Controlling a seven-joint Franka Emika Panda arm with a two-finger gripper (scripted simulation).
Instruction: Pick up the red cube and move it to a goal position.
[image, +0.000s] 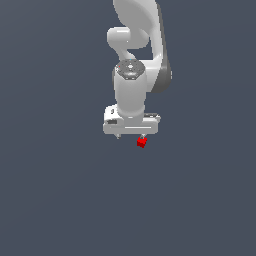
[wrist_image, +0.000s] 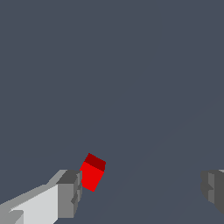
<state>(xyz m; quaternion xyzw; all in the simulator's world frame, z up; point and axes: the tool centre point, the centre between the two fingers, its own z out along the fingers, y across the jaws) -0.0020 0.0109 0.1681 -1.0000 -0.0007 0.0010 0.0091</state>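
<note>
One red cube (image: 142, 142), just beside one finger (wrist_image: 69, 193) of the single white hand (image: 130, 136). Two fingers on that hand. One arm (image: 134, 60).

Cube (wrist_image: 92, 173) sits tilted, right against the inner face of one finger (wrist_image: 69, 194), well apart from the other finger (wrist_image: 213, 189), so off-centre in the wide gap. In the exterior view, cube (image: 142, 142) lies just below the gripper (image: 130, 135), under the finger on that view's right.
</note>
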